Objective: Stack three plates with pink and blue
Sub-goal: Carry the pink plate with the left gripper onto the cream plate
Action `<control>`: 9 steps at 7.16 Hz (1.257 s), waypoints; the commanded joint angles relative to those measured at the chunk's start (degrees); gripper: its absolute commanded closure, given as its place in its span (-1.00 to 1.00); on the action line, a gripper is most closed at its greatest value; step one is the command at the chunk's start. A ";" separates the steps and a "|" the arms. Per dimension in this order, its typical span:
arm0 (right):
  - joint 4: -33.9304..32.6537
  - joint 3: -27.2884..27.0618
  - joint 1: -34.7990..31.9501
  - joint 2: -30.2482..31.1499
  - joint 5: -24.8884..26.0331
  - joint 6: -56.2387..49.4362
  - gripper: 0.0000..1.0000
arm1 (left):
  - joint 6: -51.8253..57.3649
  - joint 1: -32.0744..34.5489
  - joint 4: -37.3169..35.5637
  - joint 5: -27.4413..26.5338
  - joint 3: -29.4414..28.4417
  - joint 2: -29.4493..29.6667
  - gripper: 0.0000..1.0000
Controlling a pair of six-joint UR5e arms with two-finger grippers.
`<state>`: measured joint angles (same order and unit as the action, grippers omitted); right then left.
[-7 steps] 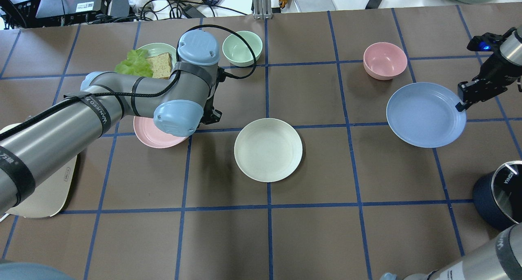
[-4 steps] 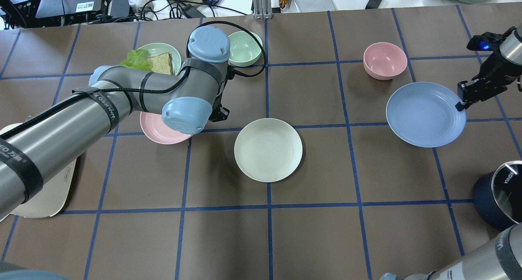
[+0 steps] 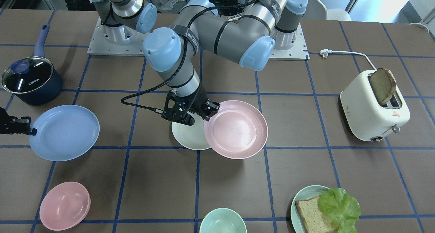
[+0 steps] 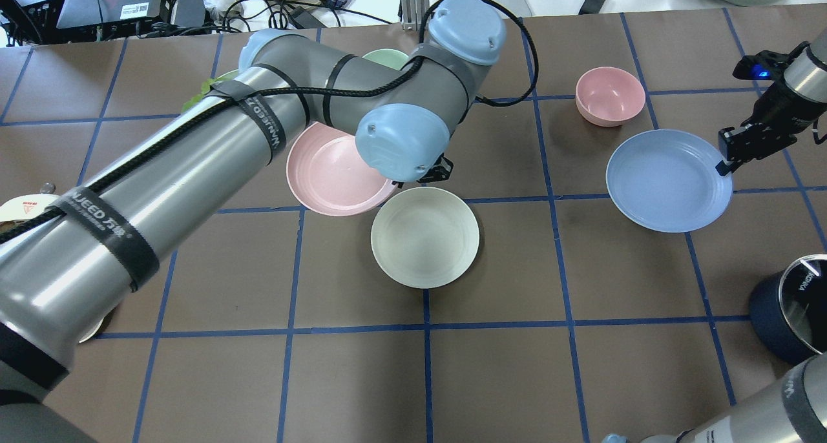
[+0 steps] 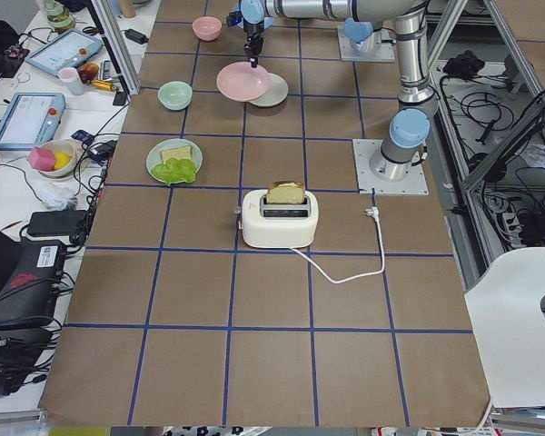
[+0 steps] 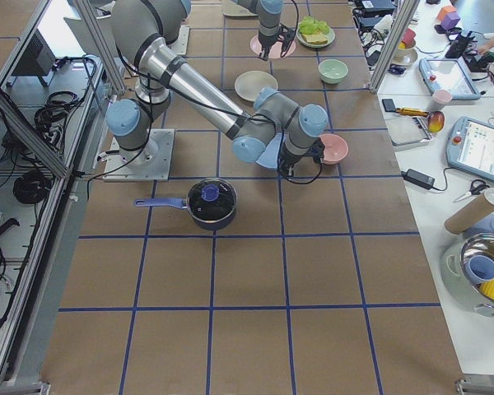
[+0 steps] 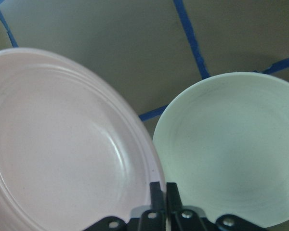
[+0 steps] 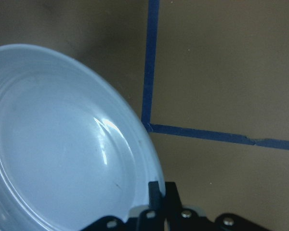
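Observation:
My left gripper (image 3: pixel 209 112) is shut on the rim of the pale pink plate (image 3: pixel 238 131) and holds it above the table. The plate's edge overlaps the cream-white plate (image 3: pixel 190 136), which lies flat at the table's middle (image 4: pixel 425 236). The left wrist view shows the gripper (image 7: pixel 163 190) pinching the pink plate (image 7: pixel 53 154), with the cream plate (image 7: pixel 231 149) beside it. My right gripper (image 4: pixel 722 165) is shut on the rim of the light blue plate (image 4: pixel 669 179). The right wrist view (image 8: pixel 163 190) shows it clamped on that plate (image 8: pixel 53 159).
A pink bowl (image 4: pixel 610 95) sits behind the blue plate. A dark pot with a lid (image 4: pixel 791 307) stands at the right edge. A green bowl (image 3: pixel 222 221), a teal plate with bread and lettuce (image 3: pixel 326 209) and a toaster (image 3: pixel 373 107) are on the left arm's side.
My left arm has carried the pink plate to the right, up to the cream plate's edge. The right gripper and the blue plate have shifted slightly left.

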<state>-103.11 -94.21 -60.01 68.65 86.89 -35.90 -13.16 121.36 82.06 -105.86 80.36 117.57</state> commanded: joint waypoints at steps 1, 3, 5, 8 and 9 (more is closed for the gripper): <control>0.01 -0.01 -0.02 0.08 0.03 0.04 1.00 | -8.16 4.48 0.12 0.04 -0.55 2.39 1.00; 0.01 -0.01 -0.02 0.08 0.03 0.04 1.00 | -14.50 6.25 0.12 0.56 -0.90 4.76 1.00; 0.01 -0.01 -0.02 0.08 0.03 0.47 1.00 | -18.73 7.57 0.30 0.74 -4.49 7.92 1.00; -0.25 0.08 -0.02 -0.01 0.12 0.48 1.00 | -19.80 8.10 2.04 0.83 -5.65 11.10 1.00; -0.69 0.08 -0.02 -0.01 0.29 0.48 1.00 | -19.80 8.10 3.71 2.13 -5.65 11.10 1.00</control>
<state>-103.42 -94.17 -60.03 68.65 87.04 -35.43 -32.88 129.39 84.03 -104.74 74.82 128.34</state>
